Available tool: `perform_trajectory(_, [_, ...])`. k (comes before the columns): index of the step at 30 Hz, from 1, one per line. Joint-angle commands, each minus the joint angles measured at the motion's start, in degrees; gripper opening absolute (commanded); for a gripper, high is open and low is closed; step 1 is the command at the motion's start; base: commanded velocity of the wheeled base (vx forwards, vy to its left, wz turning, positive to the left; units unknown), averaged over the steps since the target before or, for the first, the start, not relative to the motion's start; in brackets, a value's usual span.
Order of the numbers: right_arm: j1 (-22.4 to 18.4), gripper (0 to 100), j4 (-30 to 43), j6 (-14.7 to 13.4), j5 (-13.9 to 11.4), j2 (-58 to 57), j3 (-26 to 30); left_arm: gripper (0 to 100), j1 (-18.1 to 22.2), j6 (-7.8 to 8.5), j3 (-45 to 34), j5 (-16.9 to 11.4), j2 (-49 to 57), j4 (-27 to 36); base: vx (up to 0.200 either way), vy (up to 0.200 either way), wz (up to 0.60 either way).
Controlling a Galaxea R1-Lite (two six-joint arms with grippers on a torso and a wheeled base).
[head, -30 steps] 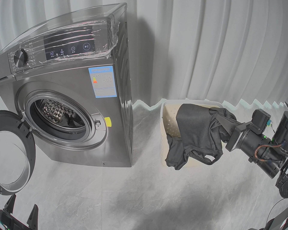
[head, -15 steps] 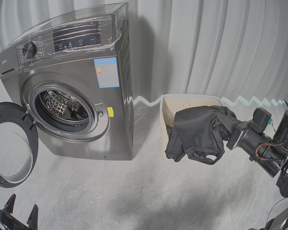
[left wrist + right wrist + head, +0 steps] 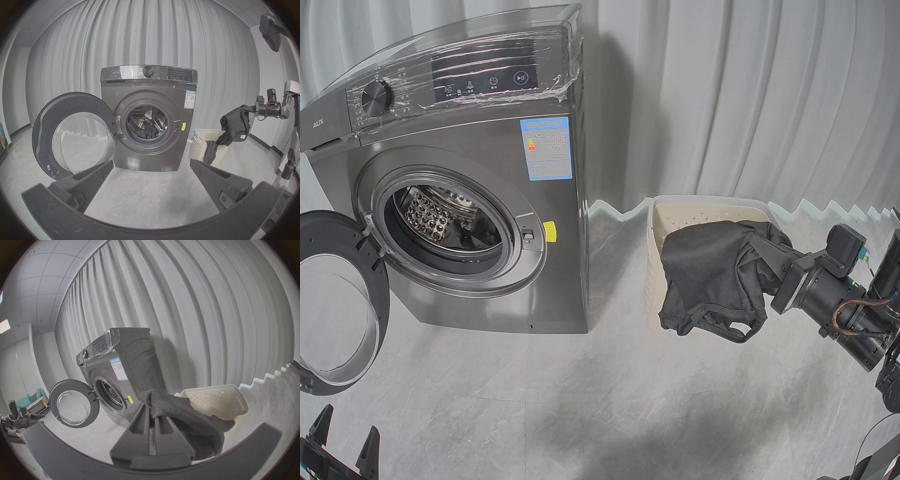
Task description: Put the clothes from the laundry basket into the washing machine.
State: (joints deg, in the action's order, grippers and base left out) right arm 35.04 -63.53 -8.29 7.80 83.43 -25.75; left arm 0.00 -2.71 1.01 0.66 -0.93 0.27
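Observation:
My right gripper is shut on a dark grey garment, holding it up over the cream laundry basket. The cloth's lower end trails down to the basket's near wall. Left of the basket stands the grey washing machine with its round door swung wide open. Dark clothes lie inside the drum. My left gripper hangs low at the near left, open and holding nothing, and faces the drum opening. In the right wrist view the garment drapes over the shut fingers.
White curtains close off the back. Pale tiled floor lies bare between me, the machine and the basket. The open door juts out toward my left side. Furniture stands far off across the room.
The whole head picture has shifted, so the camera has moved; machine and basket sit farther right in it. The right gripper still holds the garment. The left gripper has moved along with the robot.

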Motion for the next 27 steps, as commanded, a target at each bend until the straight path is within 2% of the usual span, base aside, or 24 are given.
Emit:
perform_trajectory(1, [0.6,0,0.0,-0.5,-0.8,0.0,-0.1,100,0.1,-0.02,-0.8,0.0,0.9,0.1,0.000,0.200,0.00])
perform_trajectory(4, [1.6,0,-0.1,-1.7,-1.0,0.0,-0.4,100,0.0,-0.02,-0.8,0.0,0.9,0.0,0.000,0.200,0.00])
perform_trajectory(16, [3.2,0,-3.7,-1.9,-1.6,0.2,-0.4,100,0.0,-0.02,-0.8,0.0,0.9,0.0,0.000,0.200,0.00])
perform_trajectory(19, [3.2,0,-4.6,-1.9,-2.4,0.2,-0.3,100,0.1,-0.02,-0.8,0.0,0.9,0.0,0.000,0.000,0.00])
perform_trajectory(25, [2.6,0,-4.6,-1.9,-2.4,0.6,-0.4,100,0.1,-0.02,-0.8,0.0,0.9,0.1,0.000,0.000,0.00])
perform_trajectory(27, [2.6,0,-4.6,-1.9,-2.3,0.7,-0.3,100,0.0,-0.02,-0.8,0.0,0.9,0.0,-0.200,0.000,0.00])
